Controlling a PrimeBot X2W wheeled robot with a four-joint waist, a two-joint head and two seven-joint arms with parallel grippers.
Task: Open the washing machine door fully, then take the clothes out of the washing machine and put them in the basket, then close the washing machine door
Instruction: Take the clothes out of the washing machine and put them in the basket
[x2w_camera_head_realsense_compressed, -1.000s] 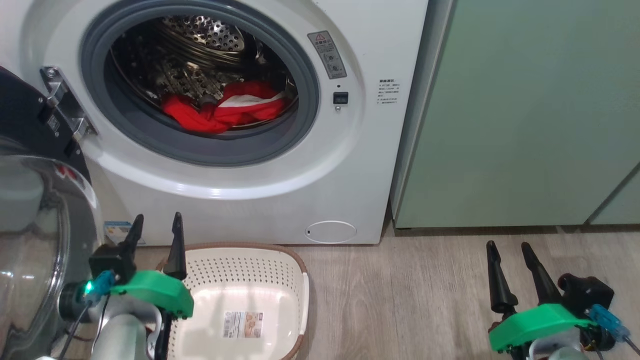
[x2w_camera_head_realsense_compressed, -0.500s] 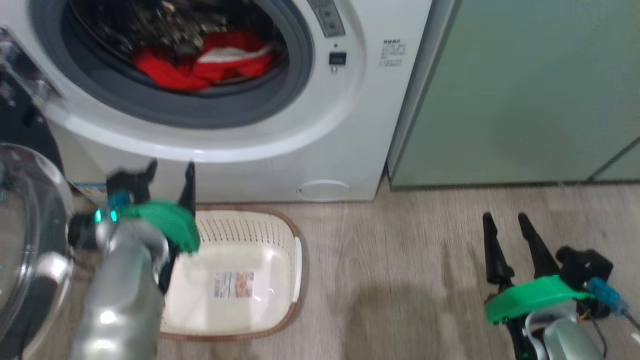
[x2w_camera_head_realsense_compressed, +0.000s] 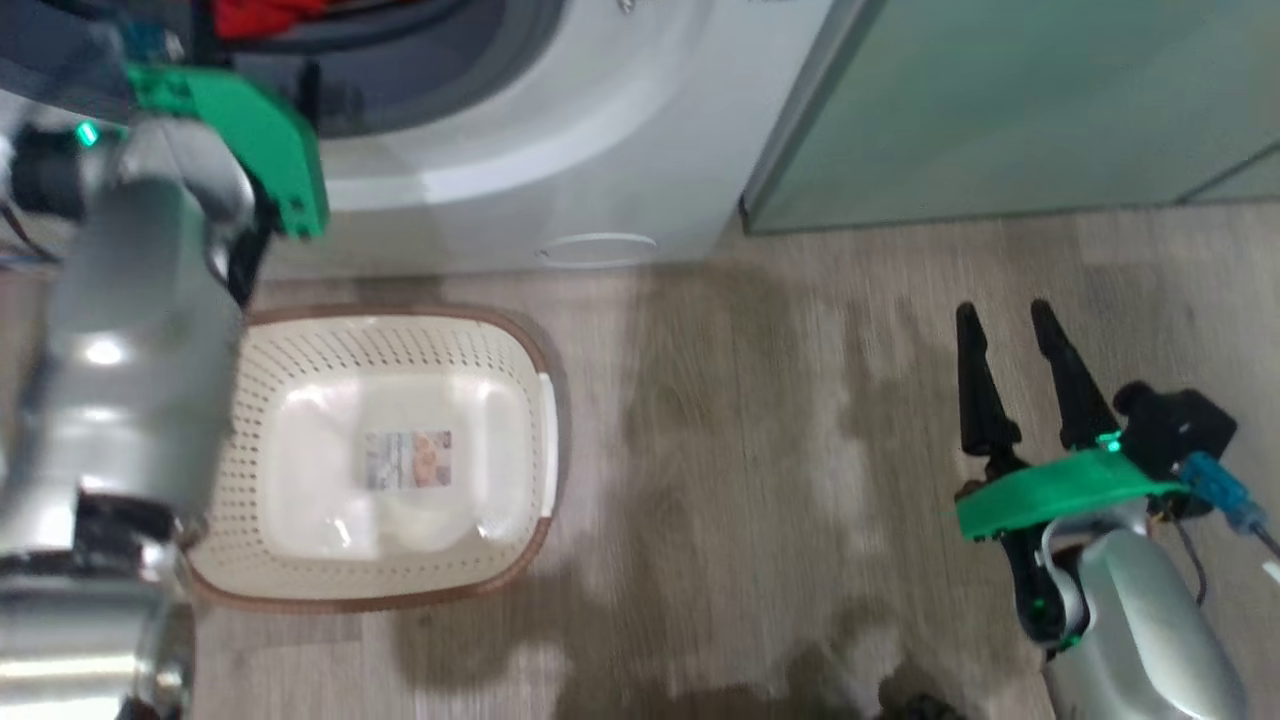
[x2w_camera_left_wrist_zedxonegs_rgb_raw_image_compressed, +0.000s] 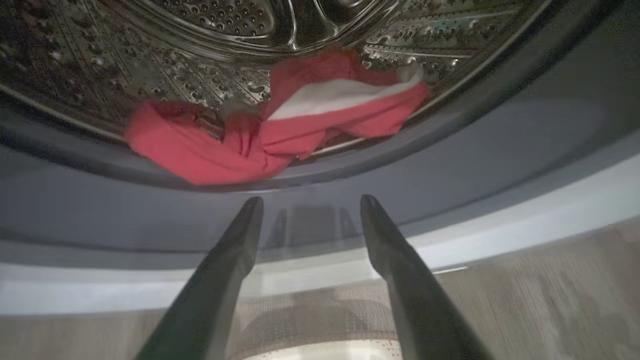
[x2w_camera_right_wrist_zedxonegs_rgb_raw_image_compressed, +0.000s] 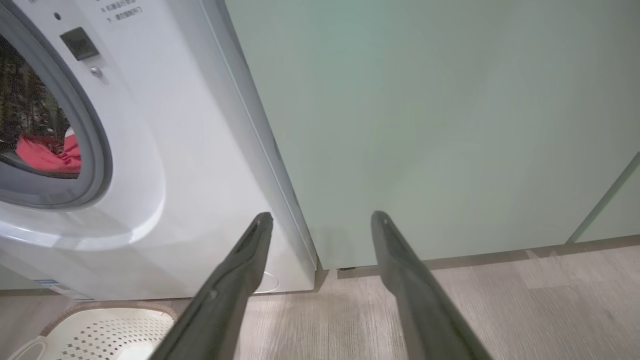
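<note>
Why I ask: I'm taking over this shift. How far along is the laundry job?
Done: the washing machine stands open. In hand: the open left hand points at the red clothes in the drum, not touching them. Left: grasping them, dropping them into the empty basket, then shutting the machine.

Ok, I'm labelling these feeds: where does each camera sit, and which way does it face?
Head: looks down at the basket and floor; left forearm, right gripper show.
Left wrist: faces the drum and the clothes; open left gripper shows.
Right wrist: faces the washing machine corner and green cabinet; own fingers.
Shared: both wrist views catch the clothes.
</note>
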